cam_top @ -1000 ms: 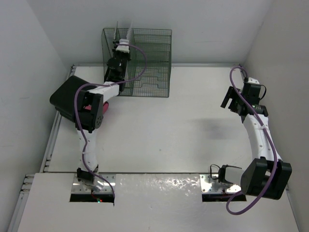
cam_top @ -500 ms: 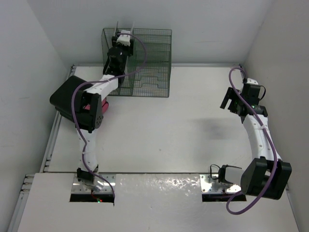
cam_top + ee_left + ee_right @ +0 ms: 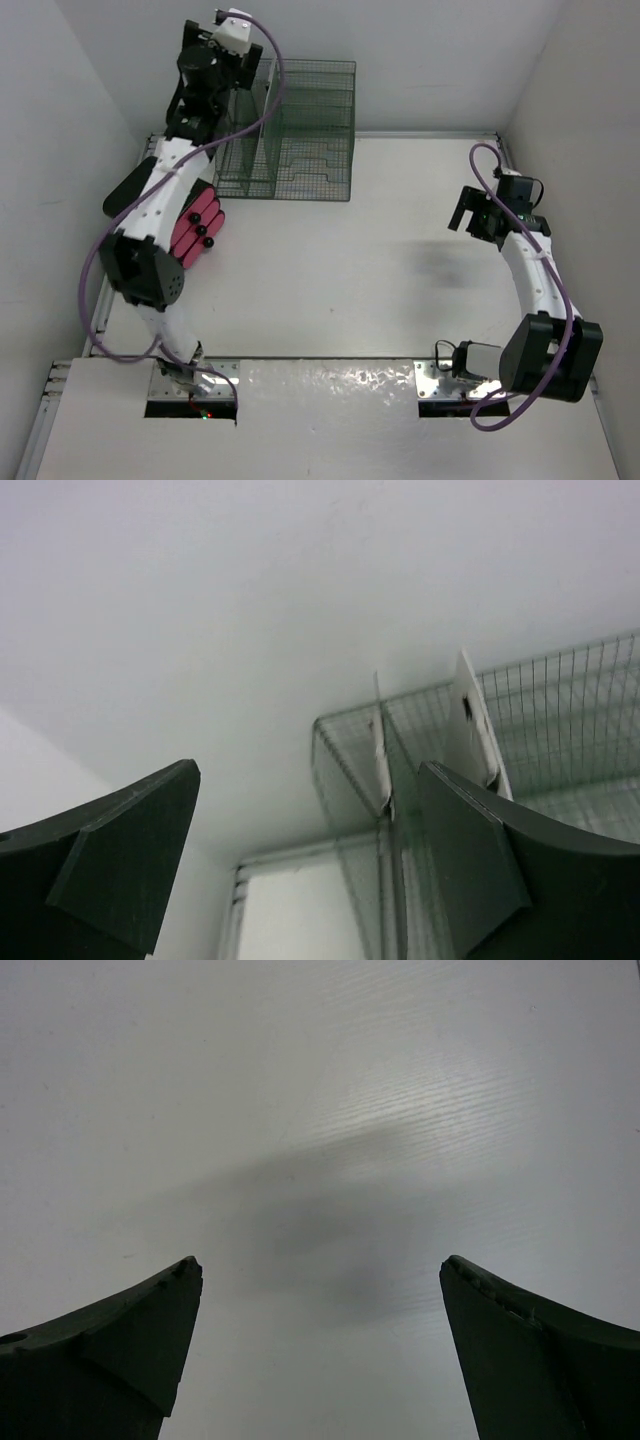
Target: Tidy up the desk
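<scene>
The white desk lies between white walls. At its back stands a green wire-mesh organizer. Two thin white sheets stand upright in its left slots. My left gripper is raised high above the organizer's left end. In the left wrist view the left gripper is open, with nothing between its fingers. My right gripper hovers over bare desk at the right. The right wrist view shows that gripper open and empty, with only its shadow below.
A black drawer unit with pink drawers and black knobs lies on the desk's left side beside the left arm. Its black top shows partly behind that arm. Metal rails run along the desk's left edge.
My left gripper has opened and risen up and left out of the organizer's slot, leaving a white sheet there. The right gripper has opened slightly wider and shifted a little left.
</scene>
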{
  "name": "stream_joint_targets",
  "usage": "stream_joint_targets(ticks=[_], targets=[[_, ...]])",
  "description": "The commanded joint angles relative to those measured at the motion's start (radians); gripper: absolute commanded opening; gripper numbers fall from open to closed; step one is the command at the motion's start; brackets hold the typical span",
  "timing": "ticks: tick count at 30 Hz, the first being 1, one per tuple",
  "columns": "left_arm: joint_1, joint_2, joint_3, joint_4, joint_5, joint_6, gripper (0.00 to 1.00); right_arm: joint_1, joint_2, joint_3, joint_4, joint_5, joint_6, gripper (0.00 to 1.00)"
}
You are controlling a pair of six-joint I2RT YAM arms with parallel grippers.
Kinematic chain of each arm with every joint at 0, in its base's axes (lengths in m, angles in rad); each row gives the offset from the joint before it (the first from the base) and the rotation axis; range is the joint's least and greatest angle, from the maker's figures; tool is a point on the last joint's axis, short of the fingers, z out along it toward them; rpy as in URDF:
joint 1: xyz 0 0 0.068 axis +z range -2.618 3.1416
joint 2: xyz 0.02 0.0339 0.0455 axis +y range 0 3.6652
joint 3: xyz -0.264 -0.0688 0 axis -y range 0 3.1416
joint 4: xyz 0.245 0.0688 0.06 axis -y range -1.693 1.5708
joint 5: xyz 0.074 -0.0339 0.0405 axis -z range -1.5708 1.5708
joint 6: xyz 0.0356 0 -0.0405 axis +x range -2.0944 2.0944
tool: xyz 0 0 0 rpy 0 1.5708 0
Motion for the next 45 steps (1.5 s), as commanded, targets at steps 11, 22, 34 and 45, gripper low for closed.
stream_joint_targets(ticks=[11, 22, 34, 45], targets=[[-0.096, -0.571, -0.593, -0.803, 0.416, 0.143, 0.85, 0.0, -0.101, -0.098, 0.079, -0.081, 0.075, 0.99], [-0.089, -0.87, -1.269, -0.612, 0.29, 0.344, 0.84, 0.004, -0.177, -0.213, 0.129, -0.078, 0.104, 0.99], [-0.085, -0.817, -1.418, -0.24, 0.295, 0.143, 0.82, 0.093, -0.335, -0.439, 0.254, 0.075, 0.08, 0.99], [-0.098, -0.747, -1.465, -0.157, 0.27, 0.131, 0.82, 0.133, -0.406, -0.574, 0.392, 0.13, 0.09, 0.99]])
